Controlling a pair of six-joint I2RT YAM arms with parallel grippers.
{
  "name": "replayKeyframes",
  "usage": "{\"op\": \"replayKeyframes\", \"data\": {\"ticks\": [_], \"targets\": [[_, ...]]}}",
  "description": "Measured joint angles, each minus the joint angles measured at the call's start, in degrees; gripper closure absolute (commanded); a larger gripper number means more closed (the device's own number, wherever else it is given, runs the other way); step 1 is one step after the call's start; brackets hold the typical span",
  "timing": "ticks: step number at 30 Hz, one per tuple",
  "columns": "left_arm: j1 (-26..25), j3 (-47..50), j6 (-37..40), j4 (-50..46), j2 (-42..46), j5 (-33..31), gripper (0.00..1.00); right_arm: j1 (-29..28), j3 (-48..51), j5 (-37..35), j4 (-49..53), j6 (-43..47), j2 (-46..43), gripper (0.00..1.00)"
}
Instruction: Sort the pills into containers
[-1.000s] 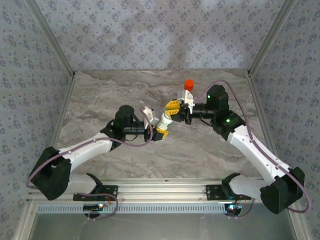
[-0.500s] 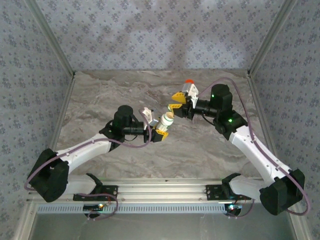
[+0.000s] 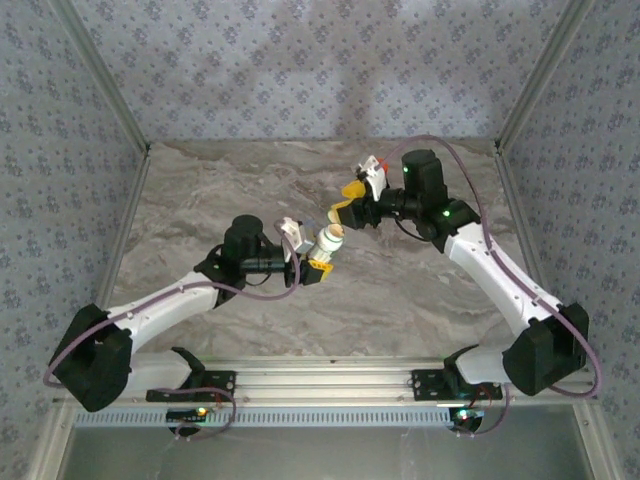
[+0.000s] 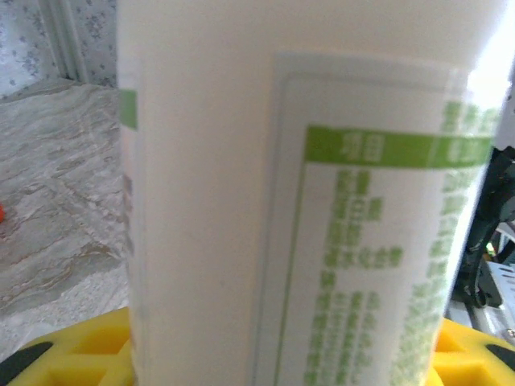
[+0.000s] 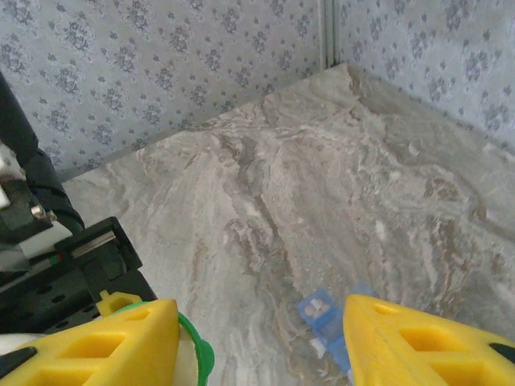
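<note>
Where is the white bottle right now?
The white bottle is held over the table's middle in the left tool, just below-left of the right tool in the top view.

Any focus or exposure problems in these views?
Left wrist: the white bottle sits too near the lens, its green label print is blurred and its upper right edge is blown out. Right wrist: the table and blue pill box are in focus. Top external: even light, soft shadows on the back wall.

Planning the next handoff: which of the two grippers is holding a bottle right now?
The left gripper, shut on the white bottle with green label print. The right gripper is open, its jaws wide apart and gripping nothing.
</note>
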State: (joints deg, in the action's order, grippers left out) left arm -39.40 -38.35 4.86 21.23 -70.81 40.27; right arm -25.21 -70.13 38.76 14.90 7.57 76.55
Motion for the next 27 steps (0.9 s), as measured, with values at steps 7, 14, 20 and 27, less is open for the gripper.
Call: {"op": "replayKeyframes", "data": {"ticks": [7, 14, 20, 27], "targets": [[-0.15, 1.03, 1.18, 1.44, 0.66, -9.57, 0.70, -0.07, -5.64, -3.04, 4.81, -8.63, -0.87, 0.42], [-0.22, 2.25, 3.13, 5.07, -0.42, -21.88, 0.70, -1.31, -12.98, -13.31, 11.67, -20.15, -1.44, 0.35], [-0.37, 2.29, 4.15, 7.08, -1.75, -28.55, 0.71, -7.89, -13.00, -16.81, 12.70, -24.33, -0.13, 0.30], [-0.37, 3.67, 4.15, 10.10, -1.73, -33.22, 0.71, -10.03, -11.76, -18.86, 10.60, -26.45, 2.73, 0.28]]}}
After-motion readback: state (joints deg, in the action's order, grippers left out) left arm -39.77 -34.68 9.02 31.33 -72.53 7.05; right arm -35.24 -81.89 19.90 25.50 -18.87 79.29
